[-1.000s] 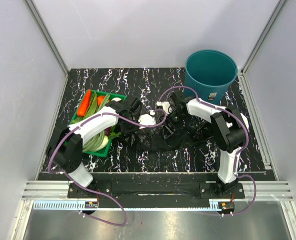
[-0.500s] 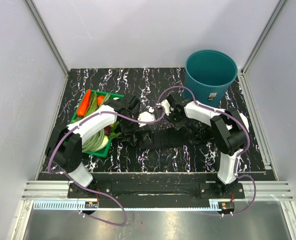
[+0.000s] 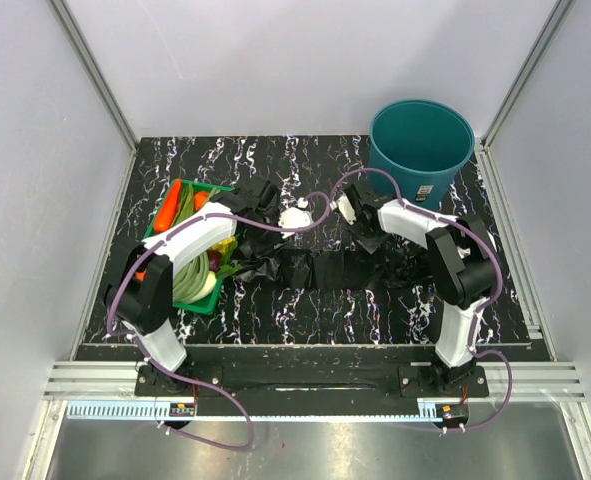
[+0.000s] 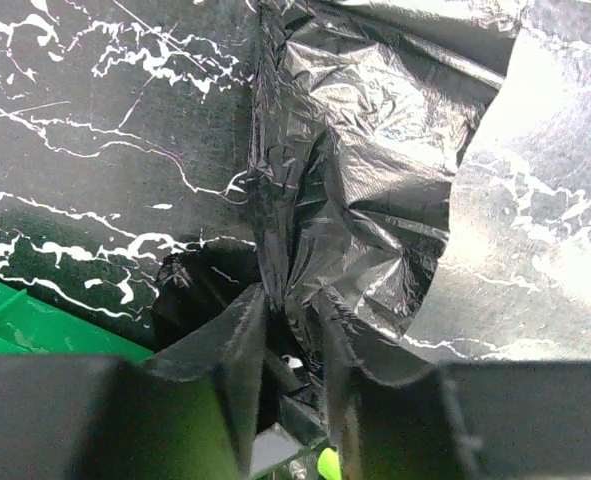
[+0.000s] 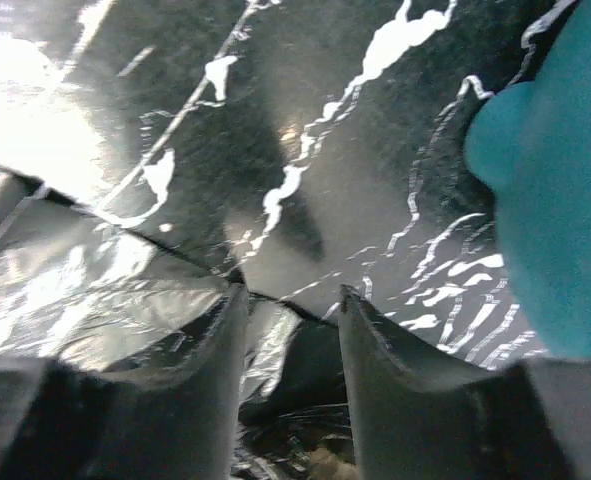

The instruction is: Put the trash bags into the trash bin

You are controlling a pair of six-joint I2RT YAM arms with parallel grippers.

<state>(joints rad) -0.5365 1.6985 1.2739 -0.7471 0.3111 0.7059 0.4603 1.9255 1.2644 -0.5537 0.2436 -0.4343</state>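
Your trash bag (image 3: 325,268) now lies pulled out long from 9 to 3 o'clock, right gripper (image 5: 290,300) clenching its end nearer the trash bin (image 3: 415,170), ready to lift, a fold of the bag between the left gripper's fingers.

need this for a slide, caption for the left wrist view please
Crinkled black trash bag on the marbled table, one fold running into the left gripper, green tray corner alongside.
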